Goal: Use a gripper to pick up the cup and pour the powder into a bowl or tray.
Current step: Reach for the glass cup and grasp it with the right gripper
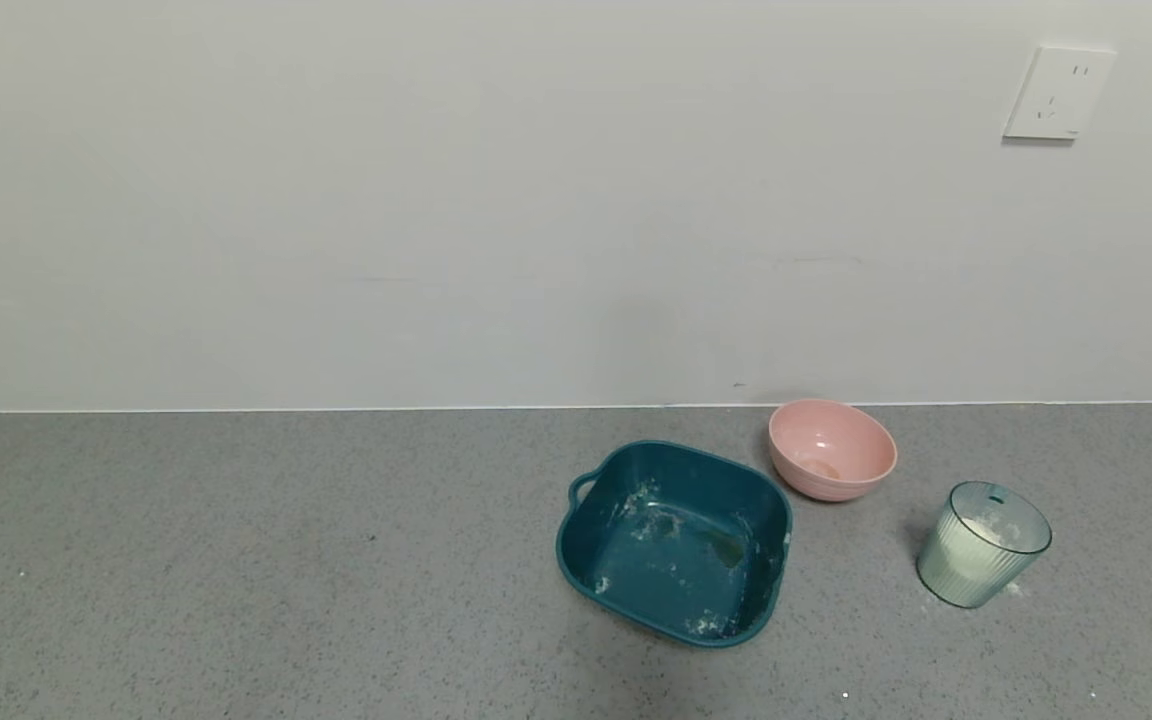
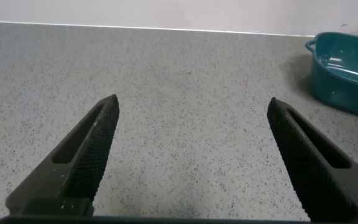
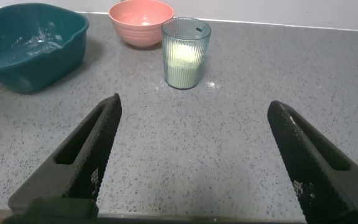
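The ribbed pale green cup (image 1: 982,544) stands upright on the grey counter at the right, with white powder (image 1: 983,531) inside. The pink bowl (image 1: 832,449) sits behind and to its left, near the wall. The dark teal tray (image 1: 676,540) lies left of the bowl, dusted with powder traces. Neither arm shows in the head view. My right gripper (image 3: 193,107) is open and empty, well above the counter, with the cup (image 3: 185,53) straight ahead of it and well apart, the bowl (image 3: 140,22) behind it. My left gripper (image 2: 193,103) is open and empty over bare counter.
The white wall rises just behind the bowl, with a socket plate (image 1: 1058,92) high at the right. A few powder specks lie by the cup's base (image 3: 211,84). The tray (image 2: 347,71) shows at the edge of the left wrist view.
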Motion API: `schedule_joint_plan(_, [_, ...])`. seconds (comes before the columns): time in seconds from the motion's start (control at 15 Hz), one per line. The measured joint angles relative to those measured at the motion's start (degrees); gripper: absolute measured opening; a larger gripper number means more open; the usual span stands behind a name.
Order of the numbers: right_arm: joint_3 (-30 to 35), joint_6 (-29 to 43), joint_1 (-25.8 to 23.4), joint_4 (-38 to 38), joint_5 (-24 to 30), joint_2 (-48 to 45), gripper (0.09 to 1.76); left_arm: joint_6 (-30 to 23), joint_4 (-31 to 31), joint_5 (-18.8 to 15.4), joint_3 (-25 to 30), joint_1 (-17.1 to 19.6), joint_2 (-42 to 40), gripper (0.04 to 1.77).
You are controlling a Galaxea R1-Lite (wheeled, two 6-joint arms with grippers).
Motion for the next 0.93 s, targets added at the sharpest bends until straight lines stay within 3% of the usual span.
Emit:
schedule_joint_plan(0.6, [-0.46, 0.17, 0.0, 0.02, 0.22, 0.0, 1.71, 0.0, 0.0, 0.02, 0.0, 0.0, 0.0, 1.72])
schedule_joint_plan(0.93, [-6.89, 0.17, 0.26, 7.25, 0.52, 0.0, 1.71, 0.0, 0.02, 0.02, 0.0, 0.0, 0.0, 1.72])
